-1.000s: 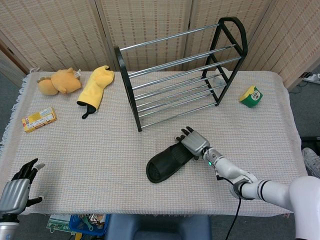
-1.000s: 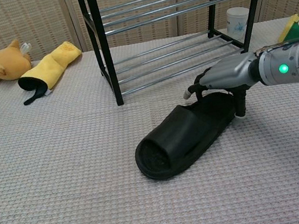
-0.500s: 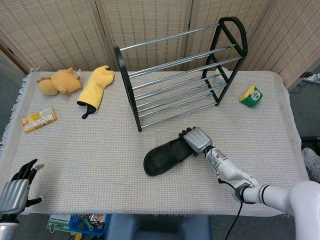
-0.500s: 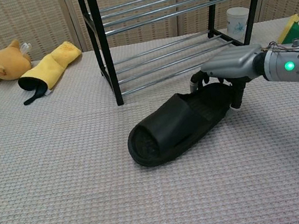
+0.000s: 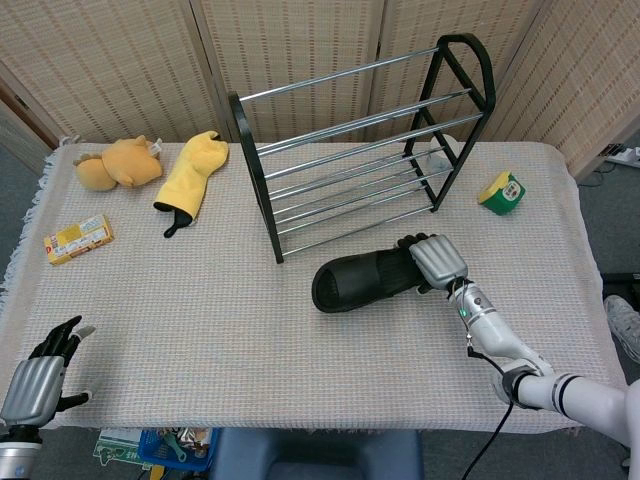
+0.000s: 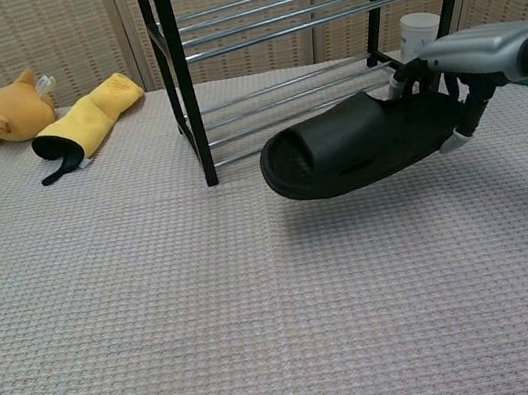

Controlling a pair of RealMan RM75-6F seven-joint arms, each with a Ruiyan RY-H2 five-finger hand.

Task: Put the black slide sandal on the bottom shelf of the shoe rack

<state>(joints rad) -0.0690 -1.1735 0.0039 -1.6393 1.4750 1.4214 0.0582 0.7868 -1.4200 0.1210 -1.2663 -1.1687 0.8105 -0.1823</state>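
**Sandal off the table, nearing the rack**

Head view: right hand (image 5: 438, 260) grips the heel end of the black sandal (image 5: 362, 279), fingers wrapped over and under it. A sec ago the sandal lay flat on the table (image 5: 200, 300) w/ the hand just closing on it; now it's been carried up and toward the shoe rack (image 5: 360, 150), toe pointing left, just in front of the lowest bars. Left hand (image 5: 38, 378) sits at the near-left table edge, fingers spread, holding nothing, same as before. Plush toy (image 5: 118, 162), yellow mitt (image 5: 190, 175), snack box (image 5: 77, 239) and green carton (image 5: 501, 192) haven't moved.

Chest view: sandal (image 6: 356, 141) hangs clear of the table, shadow underneath, roughly level, toe toward the rack's front left post. Right hand (image 6: 469, 62) clamps the heel from above, fingers curled under. White cup (image 6: 416, 33) stands behind the rack's right end.

Meaning: grasp and lift look done; what's left is prob. swinging it in over the bottom shelf (image 6: 300, 110) and lowering, w/o clipping the front bar.
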